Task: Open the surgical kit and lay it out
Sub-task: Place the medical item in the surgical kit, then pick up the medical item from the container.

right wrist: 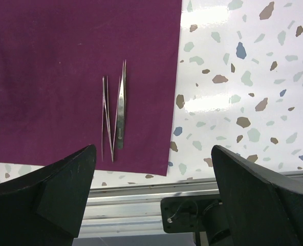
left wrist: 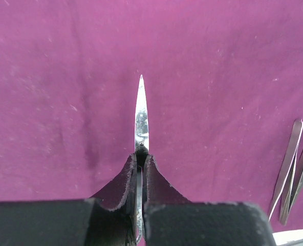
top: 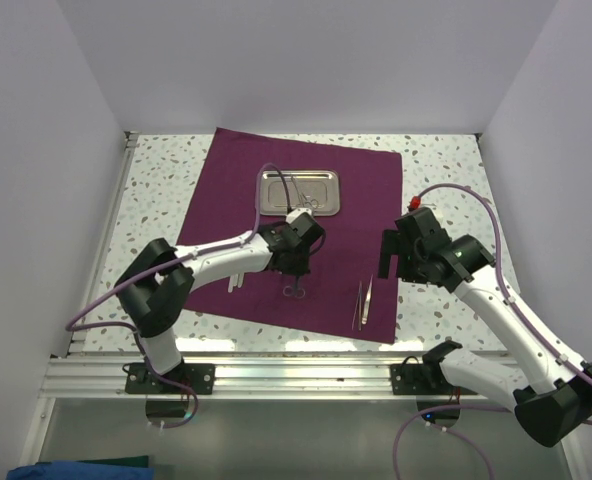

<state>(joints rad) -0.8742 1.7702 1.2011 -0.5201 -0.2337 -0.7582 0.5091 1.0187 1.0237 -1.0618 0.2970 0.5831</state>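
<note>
Spreading flat across the speckled surface (top: 446,175), the dark purple cloth wrap (top: 366,200) fills the middle of the top view. The small steel tray (top: 266,192) lies on its far half with a thin instrument (top: 306,197) inside. The left claw (top: 294,262) hangs just in front of the tray, clamped on the scissors (top: 296,288), whose finger rings show below it toward the near edge. A group of tweezers (top: 363,303) lies near the cloth's near right corner, and the right claw (top: 388,255) hovers near them over the cloth's right edge, fingers apart. In the left wrist view the left claw (left wrist: 140,165) pinches the scissors (left wrist: 141,115) at the pivot, the closed blades pointing away over the cloth wrap (left wrist: 64,77); slim silver instruments (left wrist: 294,169) lie on the cloth at the right edge. In the right wrist view the right claw (right wrist: 154,154) stands wide open above the tweezers (right wrist: 114,115), which rest on the cloth wrap (right wrist: 54,56) just inside its right edge, with the bare surface (right wrist: 243,77) beyond.
</note>
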